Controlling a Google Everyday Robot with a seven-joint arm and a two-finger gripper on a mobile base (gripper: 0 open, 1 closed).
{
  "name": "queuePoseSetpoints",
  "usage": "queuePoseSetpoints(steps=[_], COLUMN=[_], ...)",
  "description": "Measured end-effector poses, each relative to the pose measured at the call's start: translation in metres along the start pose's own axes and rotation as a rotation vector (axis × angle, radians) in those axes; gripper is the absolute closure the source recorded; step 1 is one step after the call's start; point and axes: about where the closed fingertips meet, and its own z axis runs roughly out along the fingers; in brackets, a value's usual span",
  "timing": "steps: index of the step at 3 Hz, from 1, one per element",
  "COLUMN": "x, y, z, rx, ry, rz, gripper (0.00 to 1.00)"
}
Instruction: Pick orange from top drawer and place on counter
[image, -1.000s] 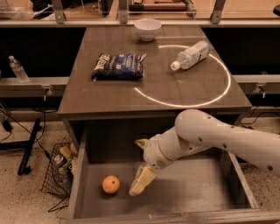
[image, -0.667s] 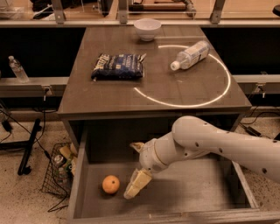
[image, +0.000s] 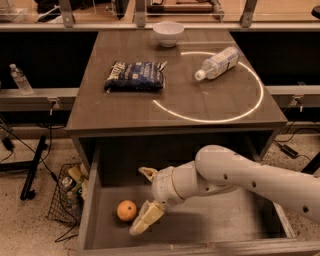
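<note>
The orange (image: 126, 210) lies on the bottom of the open top drawer (image: 220, 232), near its left side. My gripper (image: 146, 196) is down inside the drawer, just right of the orange and not touching it. It is open and empty: one finger (image: 145, 219) points down beside the orange, the other (image: 148, 173) sticks up behind it. The white arm reaches in from the right. The counter (image: 175, 100) above carries a glowing white circle (image: 210, 117).
On the counter are a white bowl (image: 168, 33) at the back, a dark blue snack bag (image: 136, 76) at the left and a plastic bottle (image: 218, 63) lying on its side. A wire basket (image: 67, 196) stands on the floor left of the drawer.
My gripper has moved left and a little down inside the drawer, closer to the orange. The orange has not moved.
</note>
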Motion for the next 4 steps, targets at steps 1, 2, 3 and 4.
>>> queuePoseSetpoints(steps=[1,2,3,4], x=[-0.001,0.0,-0.001,0.003], y=[0.003,-0.001,-0.002,0.001], z=[0.021,0.042,0.049,0.055], rx=[-0.012,-0.033,-0.042,-0.049], ry=[-0.026,-0.039,-0.049,-0.06], rz=[0.006,0.018,0.019,0.032], gripper=[0.0,0.0,0.0,0.19])
